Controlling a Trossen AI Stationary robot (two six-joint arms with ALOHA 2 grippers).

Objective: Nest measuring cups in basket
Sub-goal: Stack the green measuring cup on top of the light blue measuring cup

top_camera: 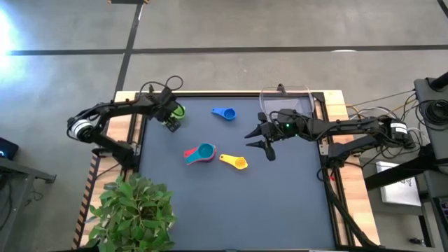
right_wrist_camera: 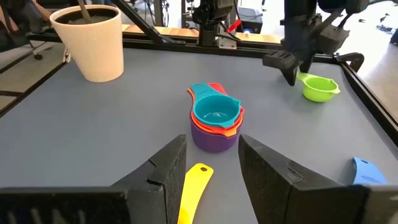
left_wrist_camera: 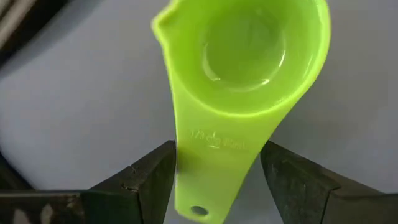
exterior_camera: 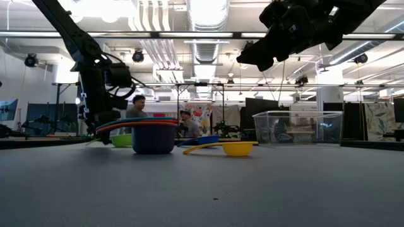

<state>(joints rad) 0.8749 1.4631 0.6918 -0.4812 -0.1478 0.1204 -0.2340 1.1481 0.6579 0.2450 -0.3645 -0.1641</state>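
Robotics laboratory: exposed ceiling ducts (exterior_camera: 205, 16), strip lighting, concrete floor (top_camera: 280, 28), equipment stands, and seated people (exterior_camera: 136, 107) behind the table (top_camera: 231, 210).

Dark blue-grey tabletop (top_camera: 210, 203) with pale wooden edge strips. Grey floor (top_camera: 280, 28) beyond it, crossed by dark lines. Leafy green plant (top_camera: 133, 210) in white pot (right_wrist_camera: 90, 43) at tabletop's near left corner. Low view: open industrial ceiling with ducts (exterior_camera: 205, 16) and bright strip lights, dark frames and stands, two people (exterior_camera: 136, 107) seated far back.
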